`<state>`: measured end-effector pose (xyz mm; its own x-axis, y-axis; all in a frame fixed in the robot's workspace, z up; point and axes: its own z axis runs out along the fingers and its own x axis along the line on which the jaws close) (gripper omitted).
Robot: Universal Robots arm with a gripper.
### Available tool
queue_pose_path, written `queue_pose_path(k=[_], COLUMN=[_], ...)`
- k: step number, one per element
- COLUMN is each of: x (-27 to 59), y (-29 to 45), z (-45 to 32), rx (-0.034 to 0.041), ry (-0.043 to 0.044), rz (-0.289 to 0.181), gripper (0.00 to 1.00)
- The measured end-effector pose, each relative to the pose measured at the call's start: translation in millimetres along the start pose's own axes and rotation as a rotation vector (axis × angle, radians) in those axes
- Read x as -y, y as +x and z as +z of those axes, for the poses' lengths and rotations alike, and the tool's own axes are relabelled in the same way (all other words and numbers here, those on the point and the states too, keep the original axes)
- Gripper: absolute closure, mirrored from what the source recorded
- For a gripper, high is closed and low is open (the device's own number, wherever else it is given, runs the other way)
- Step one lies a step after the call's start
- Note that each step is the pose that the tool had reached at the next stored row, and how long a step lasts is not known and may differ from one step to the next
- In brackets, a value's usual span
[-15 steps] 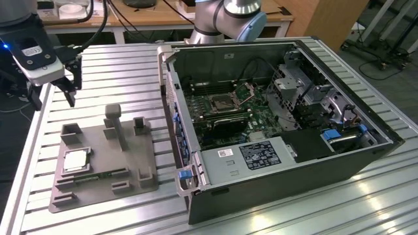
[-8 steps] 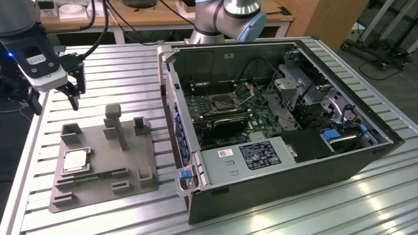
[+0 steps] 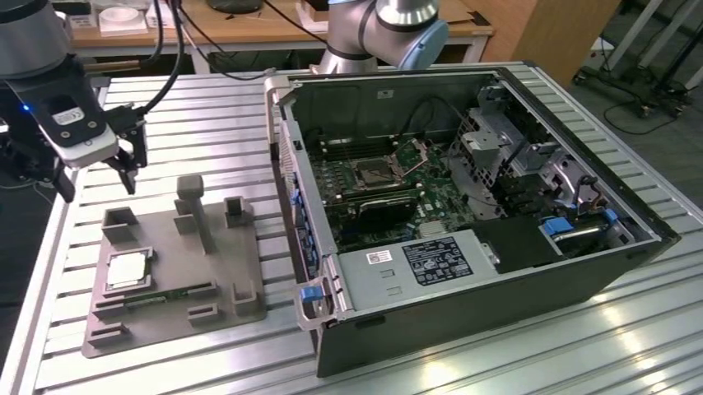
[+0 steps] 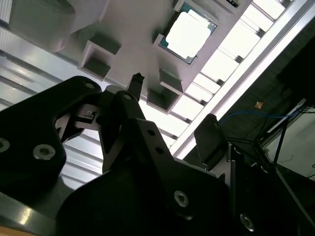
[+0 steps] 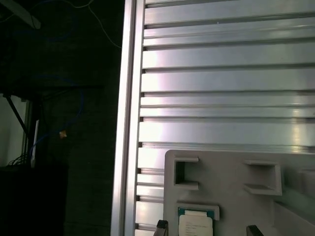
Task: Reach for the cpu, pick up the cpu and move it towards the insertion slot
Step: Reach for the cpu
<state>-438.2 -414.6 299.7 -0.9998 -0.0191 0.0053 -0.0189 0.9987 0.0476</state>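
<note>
The gripper (image 3: 97, 183) hangs above the grey tray's (image 3: 216, 271) far end in the exterior view, clear of the tray and touching nothing. Its two black fingers are spread wide apart with nothing between them. The cpu (image 3: 127, 269) lies flat in a square recess of the tray, on the side towards the exterior view's left, silvery top up, with the gripper well apart from it. In the second wrist view the cpu (image 4: 189, 30) sits in that recess beyond the spread gripper (image 4: 172, 101). In the first wrist view the cpu (image 5: 196, 224) shows between the two dark fingertips (image 5: 161, 228), with the tray (image 5: 221, 169) around it. A thin green memory stick (image 3: 163, 295) lies in a narrow groove of the tray, just beside the cpu on the near side. The tray rests on a slatted aluminium table (image 3: 209, 115). To the exterior view's right of the tray, just beside it, stands an open computer case (image 3: 462, 321); inside it the insertion slot (image 3: 376, 171) sits on the green motherboard (image 3: 434, 216), well apart from the tray and the gripper.
</note>
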Motion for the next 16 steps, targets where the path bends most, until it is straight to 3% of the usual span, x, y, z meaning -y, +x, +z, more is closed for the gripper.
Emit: queue_pose_path(k=[6,16], x=[1.6,1.6], y=[6.5,6.7], z=[6.5,6.9], rx=[0.0003,0.0002], ry=[-0.0073,-0.0075], rz=[0.000,0.000], gripper=[0.31,0.31])
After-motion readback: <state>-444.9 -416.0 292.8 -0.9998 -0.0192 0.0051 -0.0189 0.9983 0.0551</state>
